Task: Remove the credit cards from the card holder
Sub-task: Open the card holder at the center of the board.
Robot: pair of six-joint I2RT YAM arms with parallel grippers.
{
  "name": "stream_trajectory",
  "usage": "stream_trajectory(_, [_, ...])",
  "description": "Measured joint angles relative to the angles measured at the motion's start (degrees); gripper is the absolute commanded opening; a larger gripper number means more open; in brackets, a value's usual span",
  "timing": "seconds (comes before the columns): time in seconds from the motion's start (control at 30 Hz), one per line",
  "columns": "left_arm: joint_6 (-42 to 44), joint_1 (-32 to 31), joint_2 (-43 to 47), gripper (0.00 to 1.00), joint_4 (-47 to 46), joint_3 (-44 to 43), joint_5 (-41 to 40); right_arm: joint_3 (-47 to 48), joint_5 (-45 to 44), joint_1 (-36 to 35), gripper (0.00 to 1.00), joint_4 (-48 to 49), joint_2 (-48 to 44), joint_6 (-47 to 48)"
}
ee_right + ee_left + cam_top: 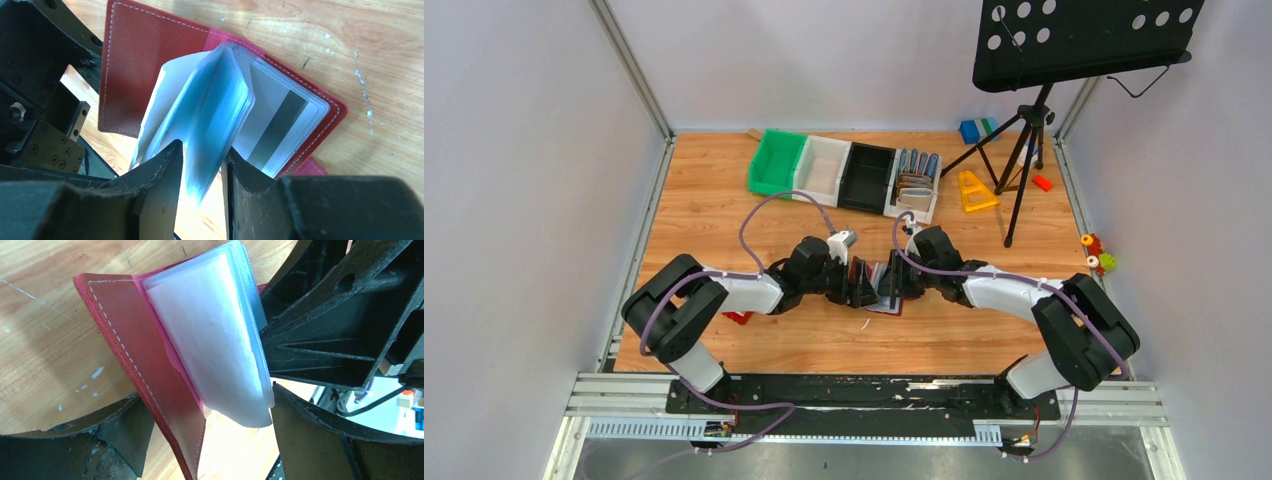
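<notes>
We are looking at one card holder [876, 290] at the centre of the top view, lying on the desk [724, 220] between the two arms. It is sitting opened like a book, and we are judging that the arms are meeting over it so that one can steady the leather while the other works the pockets.

The right gripper [202, 172] is sitting at the bottom of its own frame. Its two fingers [160, 190] are clenching the fan of clear sleeves [220, 105], holding the bundle up off the maroon leather, probably to expose what is inside.

The left gripper [205, 410] is standing released, its two fingers [85, 450] spread wide at the lower corners of its frame. One maroon cover [135, 350] is running down between them. We cannot tell whether either finger is touching it.

Counting, we are finding one striped card [285, 125] for certain, pale with a dark band, tucked in a sleeve at the right of the right wrist frame. One white leaf [210, 340] is filling the front sleeve; card or insert, we cannot tell. The sleeves are too bunched to count. We are seeing no card lying loose. Four bins [764, 170] are lining the upper edge.
</notes>
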State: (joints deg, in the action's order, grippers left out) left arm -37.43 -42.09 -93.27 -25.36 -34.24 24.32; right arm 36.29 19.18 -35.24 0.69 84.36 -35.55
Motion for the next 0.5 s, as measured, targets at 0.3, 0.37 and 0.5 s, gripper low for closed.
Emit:
stream_trajectory(0.3, [2.43, -0.57, -1.05, 0.89, 1.16, -1.81, -1.14, 0.68, 0.15, 0.11, 0.45, 0.26, 0.0, -0.39])
stream_trajectory(0.37, [2.45, -0.57, -1.25, 0.91, 0.68, -1.81, -0.55, 0.72, -0.04, 0.17, 0.47, 0.31, 0.0, -0.59])
stream_trajectory(0.5, [1.9, -0.55, -1.46, 0.94, -1.49, -0.98, 0.7, 0.76, -0.07, 0.24, 0.48, 0.46, -0.02, -0.98])
